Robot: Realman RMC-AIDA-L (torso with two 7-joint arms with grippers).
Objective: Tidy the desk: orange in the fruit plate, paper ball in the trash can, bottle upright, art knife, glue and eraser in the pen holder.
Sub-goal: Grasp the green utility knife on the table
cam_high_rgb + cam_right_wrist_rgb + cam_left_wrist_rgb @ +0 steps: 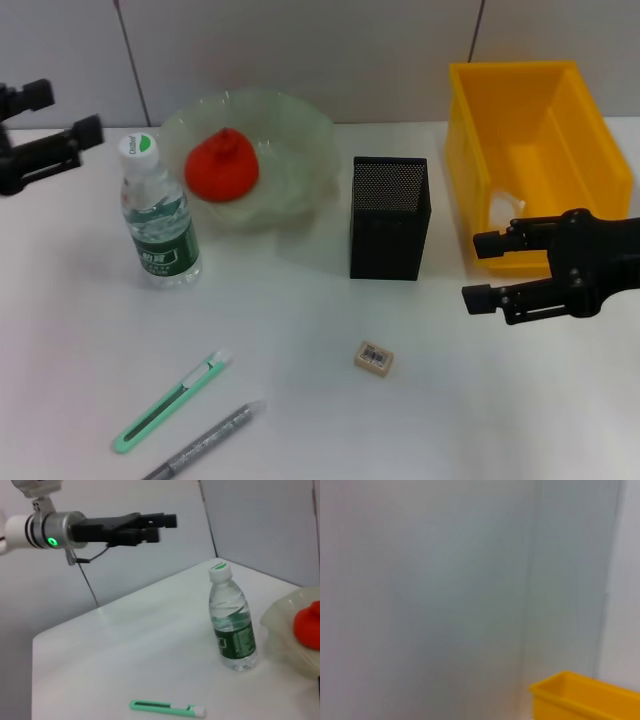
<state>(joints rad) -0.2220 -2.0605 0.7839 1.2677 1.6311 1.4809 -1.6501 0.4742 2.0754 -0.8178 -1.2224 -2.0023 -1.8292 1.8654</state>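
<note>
A grey glue pen (205,440) and a slim green art knife (168,402) lie at seven o'clock on the white counter (300,330), with a small tan eraser (374,358) near centre. The mesh pen holder (390,217) looks empty. The orange (222,165) sits in the translucent fruit plate (300,140) beside the upright bottle (158,212). White paper (503,207) lies in the yellow trash can (530,120). The right gripper (478,268) at three o'clock has its fingers spread, holding nothing. The left gripper (68,115) at ten o'clock has its fingers apart too.

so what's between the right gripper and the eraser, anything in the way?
Nothing. In the head view only bare table lies between the right gripper and the eraser. The pen holder stands farther back, off that line.

Lab-type test desk (300,400): plain white top, grey panel wall (300,50).
</note>
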